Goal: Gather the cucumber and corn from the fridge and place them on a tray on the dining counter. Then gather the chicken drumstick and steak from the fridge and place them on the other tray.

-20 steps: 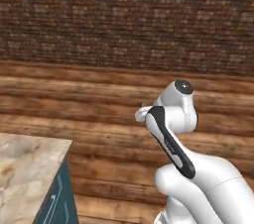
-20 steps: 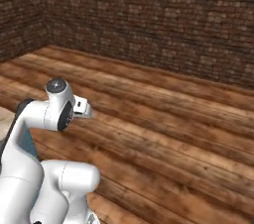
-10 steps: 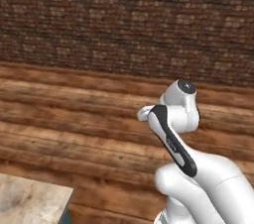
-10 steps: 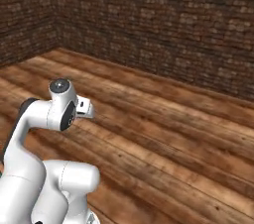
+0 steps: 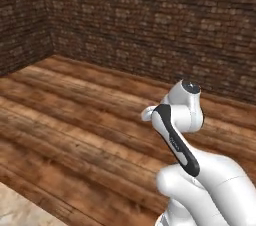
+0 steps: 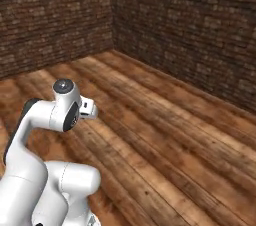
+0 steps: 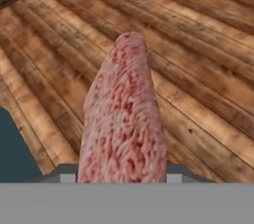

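Observation:
The steak (image 7: 124,119), a pinkish-red slab with pale streaks, sticks out lengthwise from my gripper (image 7: 121,178) in the hand view, over the wooden floor. The gripper is shut on the steak's near end, and the tips of both fingers show beside the slab. A beige corner of the dining counter (image 5: 12,212) shows at the lower left of the left base view. A patch of its teal base (image 7: 12,148) lies at the left of the hand view. My white arm (image 5: 175,135) is folded up close to the base.
Wooden plank floor (image 6: 165,135) stretches ahead to dark brick walls (image 5: 150,25) that meet in a corner (image 6: 111,10). The floor between the base and the walls is open.
The whole picture has shifted: the base has turned, so the counter has slid to the lower left edge and the wall corner has come into view. The arm's pose and the grip on the steak are unchanged.

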You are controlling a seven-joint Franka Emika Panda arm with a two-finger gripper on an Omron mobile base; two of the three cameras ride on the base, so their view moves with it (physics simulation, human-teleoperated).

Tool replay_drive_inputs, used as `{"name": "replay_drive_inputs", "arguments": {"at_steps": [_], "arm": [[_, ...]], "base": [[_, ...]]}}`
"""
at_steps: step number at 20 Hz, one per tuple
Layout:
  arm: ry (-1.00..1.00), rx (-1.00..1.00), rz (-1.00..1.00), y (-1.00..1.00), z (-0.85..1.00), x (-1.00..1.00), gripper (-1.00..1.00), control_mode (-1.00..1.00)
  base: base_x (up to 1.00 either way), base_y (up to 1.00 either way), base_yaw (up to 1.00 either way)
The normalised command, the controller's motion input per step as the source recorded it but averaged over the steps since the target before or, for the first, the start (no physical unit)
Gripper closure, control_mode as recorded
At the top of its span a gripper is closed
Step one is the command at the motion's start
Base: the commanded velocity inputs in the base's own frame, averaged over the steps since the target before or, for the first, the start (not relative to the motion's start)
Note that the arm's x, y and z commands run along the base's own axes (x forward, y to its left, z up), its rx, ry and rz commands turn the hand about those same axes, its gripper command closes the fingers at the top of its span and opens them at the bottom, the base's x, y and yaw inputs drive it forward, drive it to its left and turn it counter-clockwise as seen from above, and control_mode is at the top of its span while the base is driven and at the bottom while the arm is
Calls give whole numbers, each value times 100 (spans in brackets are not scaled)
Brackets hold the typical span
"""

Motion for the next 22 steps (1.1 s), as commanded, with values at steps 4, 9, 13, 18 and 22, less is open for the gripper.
{"name": "replay_drive_inputs", "arguments": {"at_steps": [4,9,13,18,22], "arm": [[0,0,0,0,0,0,100,100],[0,0,0,0,0,0,100,100],[0,0,0,0,0,0,100,100],[0,0,0,0,0,0,100,100],[0,0,0,0,0,0,100,100]], "base": [[100,0,52],[100,0,49],[100,2,46],[100,12,43],[100,8,41]]}}
